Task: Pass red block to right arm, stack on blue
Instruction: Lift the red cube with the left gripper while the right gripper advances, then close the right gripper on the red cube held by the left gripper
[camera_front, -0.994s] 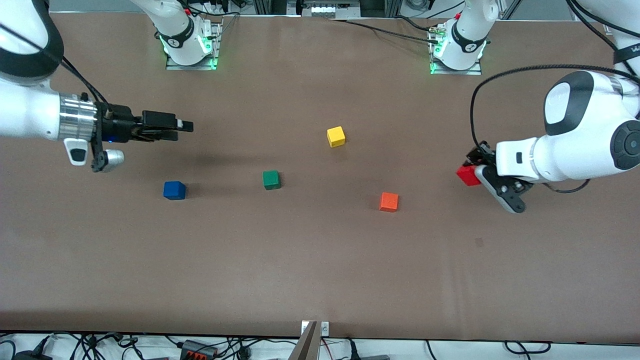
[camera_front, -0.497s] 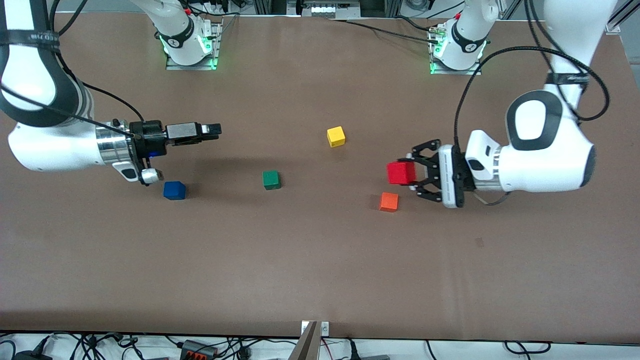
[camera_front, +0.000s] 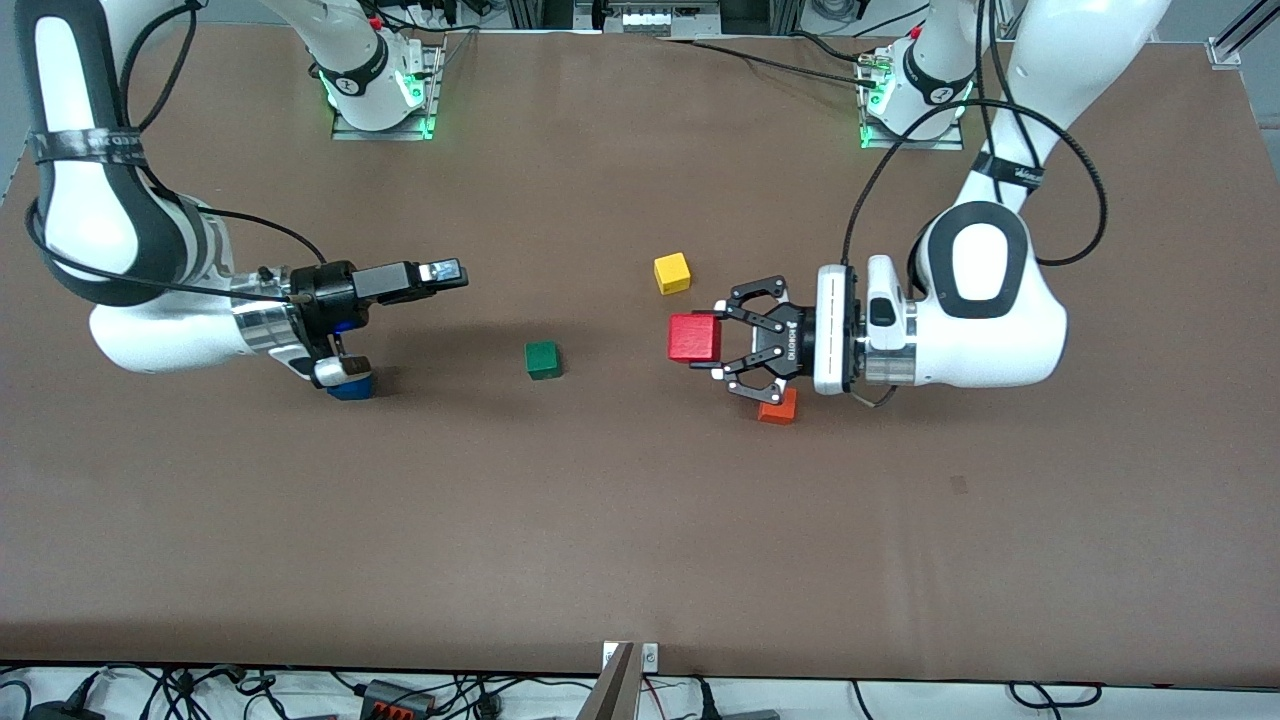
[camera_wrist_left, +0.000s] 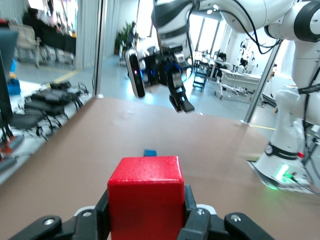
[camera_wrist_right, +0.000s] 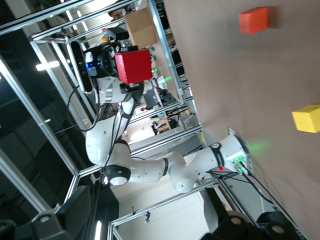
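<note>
The red block (camera_front: 695, 337) is clamped in the left claw (camera_front: 722, 340), held in the air over the table (camera_front: 640, 520) between the yellow cube (camera_front: 672, 273) and the orange cube (camera_front: 777, 404). The left wrist view shows the fingers (camera_wrist_left: 192, 220) bearing on two opposite side faces, the block seated square and level, with its top face and the face pointing away from the wrist left bare.

Handling assessment: the block appears to be a small rigid cube with matte, flat faces. It is judged light, stiff, not fragile and not notably slippery; it should not deform under pressure. The flat parallel faces give a sound purchase.

Recommended hold for the handover: the receiving claw should take the pair of faces not covered by the left claw's fingers, top and bottom as the block now sits, closing square across them so the cube does not twist. A hold on edges or corners would risk rotation.

The right claw (camera_front: 440, 272) hangs released, fingers spread, over the table toward the right arm's end, well apart from the red block. The blue cube (camera_front: 351, 388) lies on the table beneath the right wrist, partly hidden by it. The green cube (camera_front: 542, 360) sits on the table between the two claws.
</note>
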